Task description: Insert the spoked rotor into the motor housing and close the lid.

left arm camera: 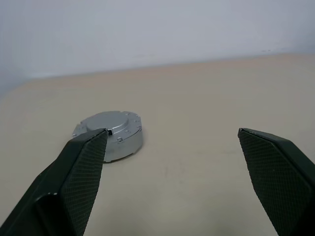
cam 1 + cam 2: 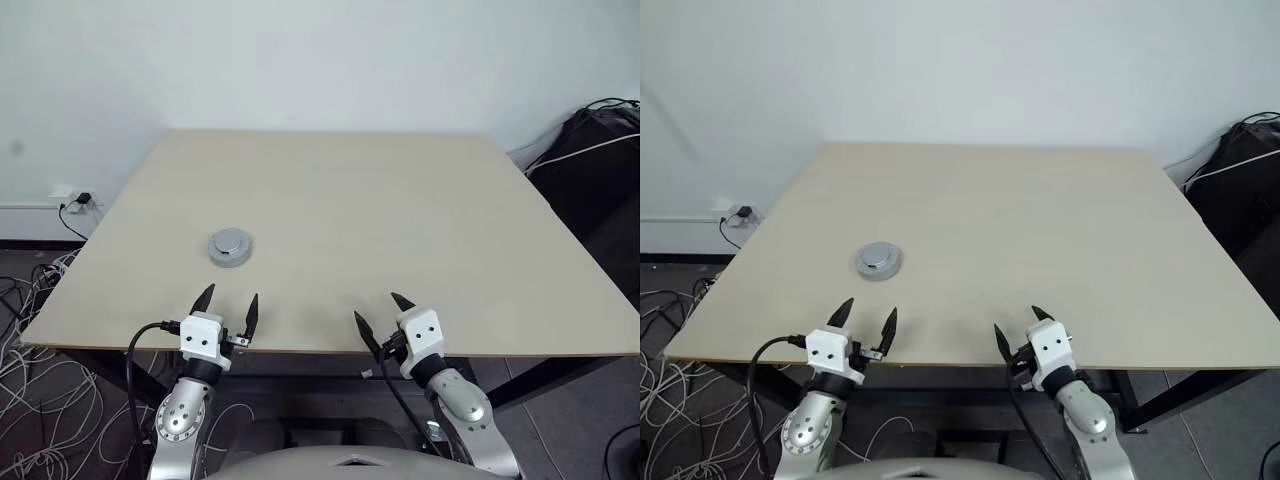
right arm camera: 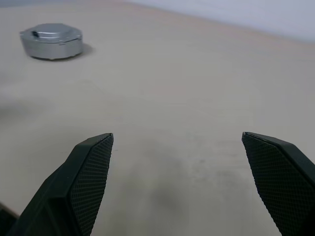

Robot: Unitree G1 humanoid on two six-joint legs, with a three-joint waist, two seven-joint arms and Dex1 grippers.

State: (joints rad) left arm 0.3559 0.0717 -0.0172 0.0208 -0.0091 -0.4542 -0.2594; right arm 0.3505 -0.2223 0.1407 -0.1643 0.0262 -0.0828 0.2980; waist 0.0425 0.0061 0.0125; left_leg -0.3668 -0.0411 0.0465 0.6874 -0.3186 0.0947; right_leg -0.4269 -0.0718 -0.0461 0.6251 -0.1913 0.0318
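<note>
No writing can be read on anything. A round silver-grey metal motor housing, its lid (image 2: 231, 246) on top, stands on the pale beige wooden bench (image 2: 400, 220), smooth face up, left of the middle. Both arms reach level over the near edge. The left pincer (image 2: 229, 306) and the right pincer (image 2: 379, 314) stand with fingers wide apart, empty, clear of the housing.

Even, soft room light fills the scene, bright without glare. The table (image 2: 400, 220) shows faint shadows only. Wrist views blur slightly toward the far wall (image 1: 157, 29).
</note>
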